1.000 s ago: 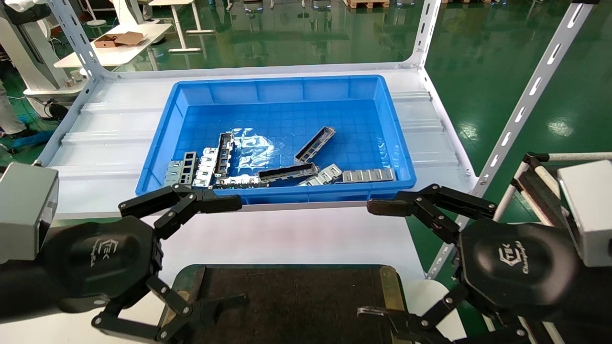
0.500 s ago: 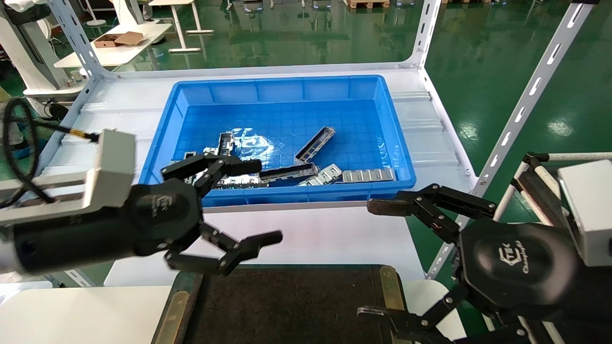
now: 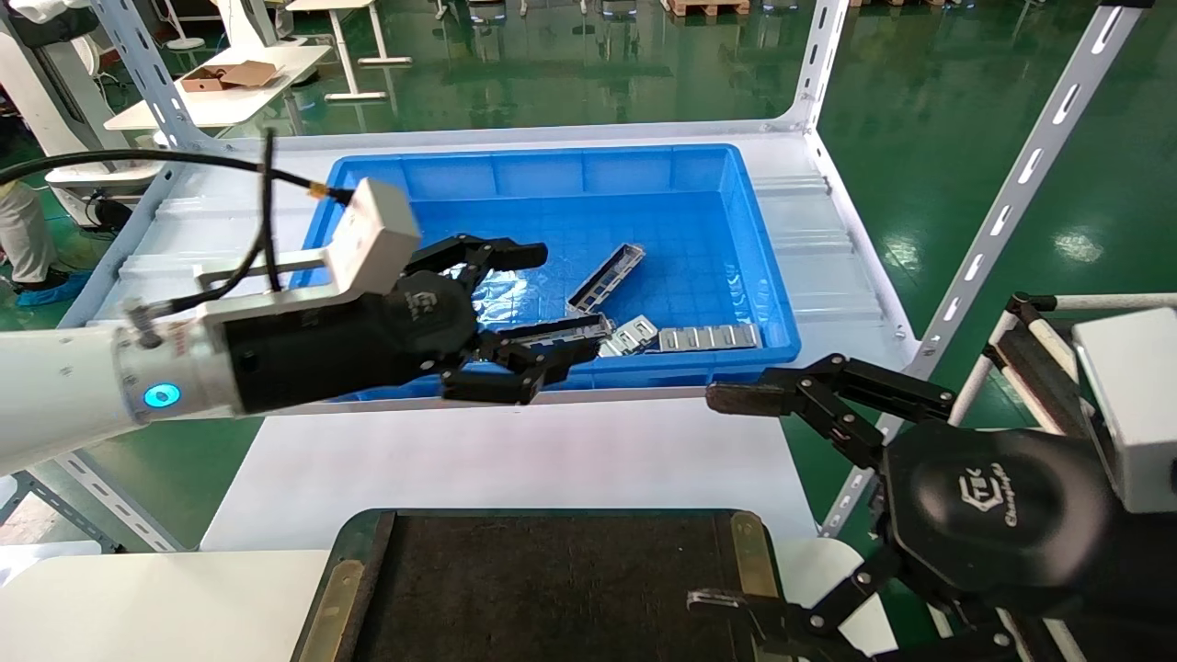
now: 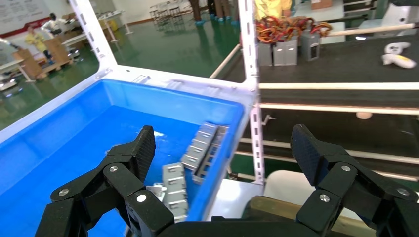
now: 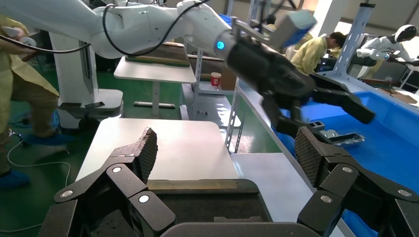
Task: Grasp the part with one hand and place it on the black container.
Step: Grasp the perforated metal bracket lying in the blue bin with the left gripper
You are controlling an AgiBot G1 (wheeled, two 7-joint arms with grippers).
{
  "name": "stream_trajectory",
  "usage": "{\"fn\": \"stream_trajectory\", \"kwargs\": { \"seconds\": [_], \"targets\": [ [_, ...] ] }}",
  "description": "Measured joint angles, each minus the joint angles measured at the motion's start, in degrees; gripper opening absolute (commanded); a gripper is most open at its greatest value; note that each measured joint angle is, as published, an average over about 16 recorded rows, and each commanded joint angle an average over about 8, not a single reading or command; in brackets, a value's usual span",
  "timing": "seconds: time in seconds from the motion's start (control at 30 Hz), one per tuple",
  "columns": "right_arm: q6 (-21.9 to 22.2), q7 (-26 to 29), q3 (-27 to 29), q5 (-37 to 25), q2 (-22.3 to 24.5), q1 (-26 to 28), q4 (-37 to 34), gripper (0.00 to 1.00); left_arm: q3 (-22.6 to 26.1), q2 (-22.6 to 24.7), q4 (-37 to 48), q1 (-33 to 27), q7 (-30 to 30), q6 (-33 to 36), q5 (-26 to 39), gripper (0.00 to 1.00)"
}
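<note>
Left pincer [image 3: 542,299] hangs spread over the blue bin [image 3: 745,239]; right pincer [image 3: 713,496] spread near the black container [image 3: 552,588] — the head and right wrist views show both.

Left gripper [image 3: 531,308]: black linkage fingers showing silver rivets, textured pads [image 4: 145,146], white logo printing on round black palm housing. Behind it, grey box carrying black cable; glossy white arm glowing blue ring. Right gripper [image 3: 726,501]: matching black build, same logo.

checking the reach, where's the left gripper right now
In the head view the left gripper hangs open over the blue bin's front left area, above the metal parts.
</note>
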Motion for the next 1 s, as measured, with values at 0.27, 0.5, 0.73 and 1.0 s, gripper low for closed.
{"fn": "stream_trajectory", "kwargs": {
  "seconds": [0.27,0.5,0.73,1.0],
  "targets": [
    [0.0,0.0,0.0,0.0,0.0,0.0,0.0,1.0,2.5,8.2,11.1,-5.0,3.0,-6.4,5.3,1.0],
    [0.0,0.0,0.0,0.0,0.0,0.0,0.0,1.0,3.7,15.1,22.2,-8.9,6.7,-12.5,8.6,1.0],
    [0.0,0.0,0.0,0.0,0.0,0.0,0.0,1.0,4.5,19.9,32.2,-11.9,10.7,-17.2,10.0,1.0],
    [0.0,0.0,0.0,0.0,0.0,0.0,0.0,1.0,6.1,22.3,38.6,-13.4,13.4,-20.9,9.6,1.0]
  ]
}}
